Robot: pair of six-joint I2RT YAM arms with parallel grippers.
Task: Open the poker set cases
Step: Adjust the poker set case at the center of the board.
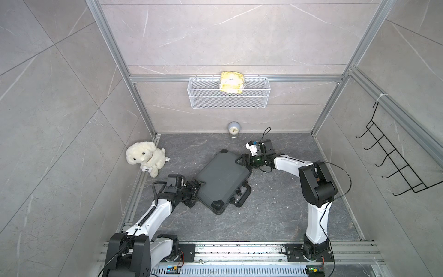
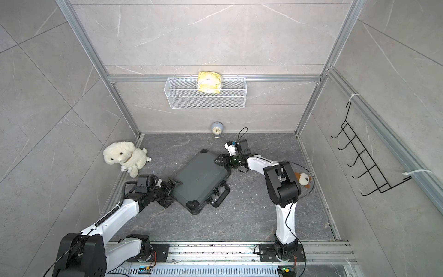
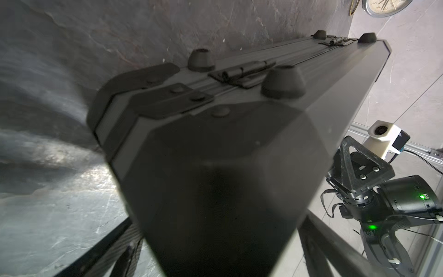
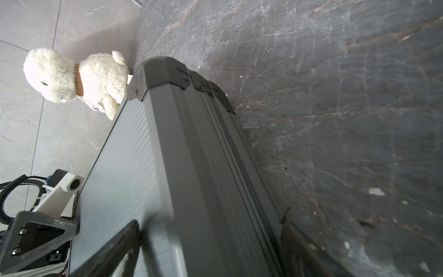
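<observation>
Top views are evenly, brightly lit; distortion is seen at the edges. In the left wrist view, the dark grey ribbed case [image 3: 215,179] is blurred and shadowed; glare is noted on the dark marble floor [image 3: 60,191].

Matt ribbed grey case [image 1: 221,178], fluffy plush dog [image 1: 143,158]

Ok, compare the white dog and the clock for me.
The white dog is fluffy and larger; the clock is smooth, round and smaller. The dog sits by the left wall, the clock against the back wall. Both rest on the floor, apart from the case.
</observation>
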